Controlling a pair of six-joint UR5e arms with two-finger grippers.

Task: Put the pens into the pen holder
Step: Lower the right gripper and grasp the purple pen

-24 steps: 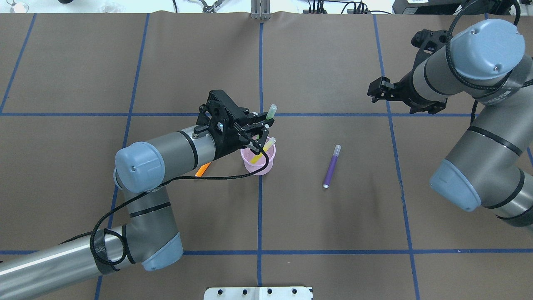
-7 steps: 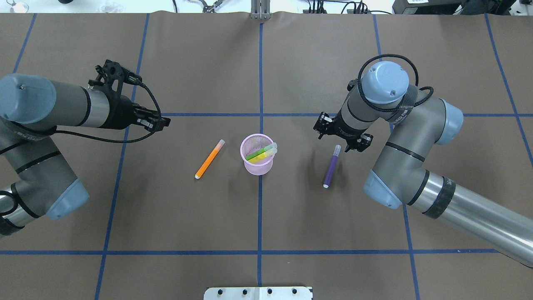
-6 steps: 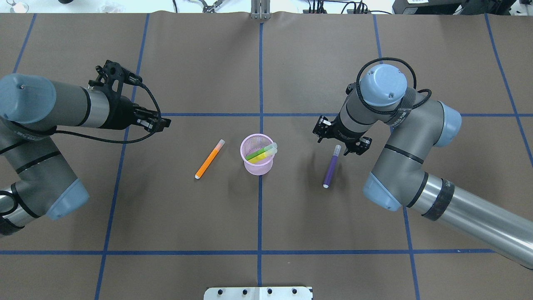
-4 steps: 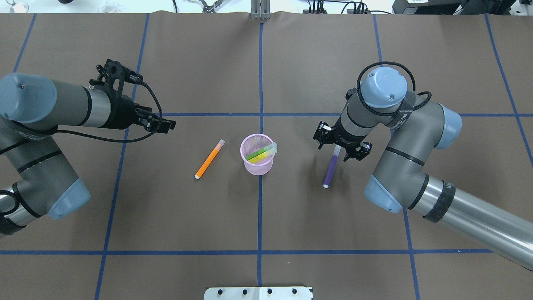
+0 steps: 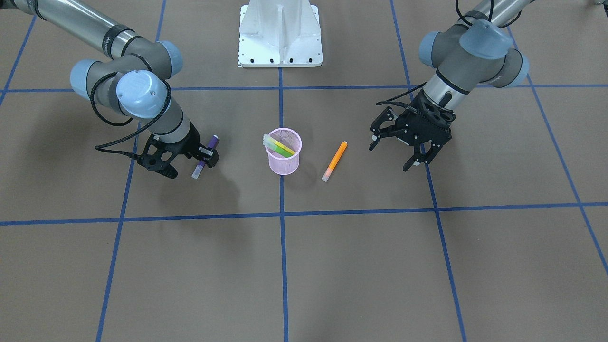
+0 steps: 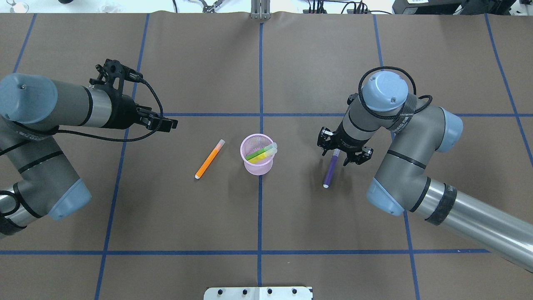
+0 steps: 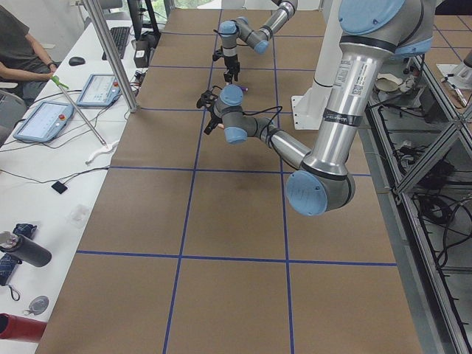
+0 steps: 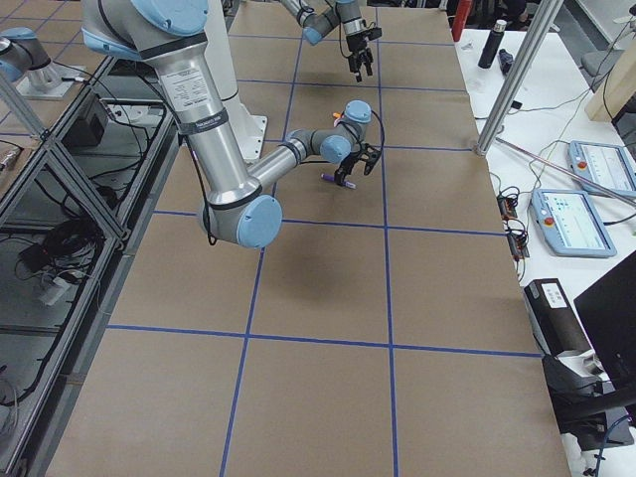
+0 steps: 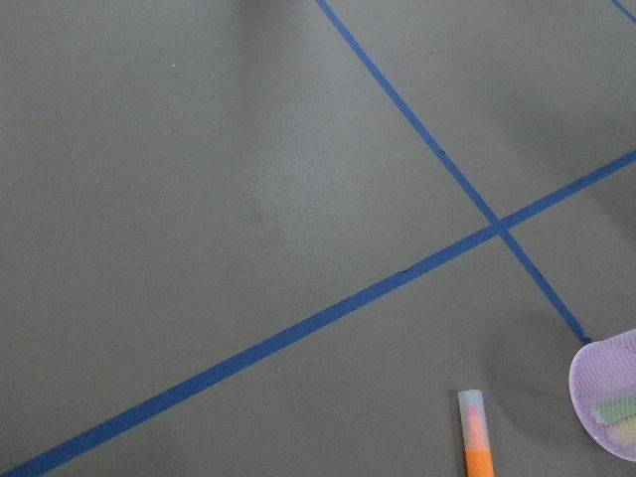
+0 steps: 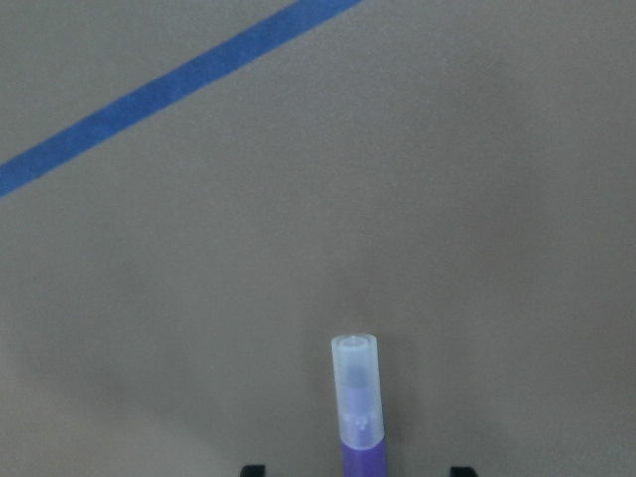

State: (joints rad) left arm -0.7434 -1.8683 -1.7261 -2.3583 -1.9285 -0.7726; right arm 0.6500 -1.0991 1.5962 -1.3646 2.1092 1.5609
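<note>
- Currently the purple pen lies flat on the desk, to the right of the pen holder and apart from it, with its capped end pointing away from the robot.
- Its long axis runs across the closing line of the right gripper. The wrist view shows the cap end centred between the two fingers, neither touching it.
- Those fingers are spread wide and hold nothing. Closing them would probably catch the pen near its cap.
- Meanwhile the left gripper is spread too, empty and far from the purple pen, nearer the orange pen.
- Green pen and yellow pen sit in the holder.
</note>
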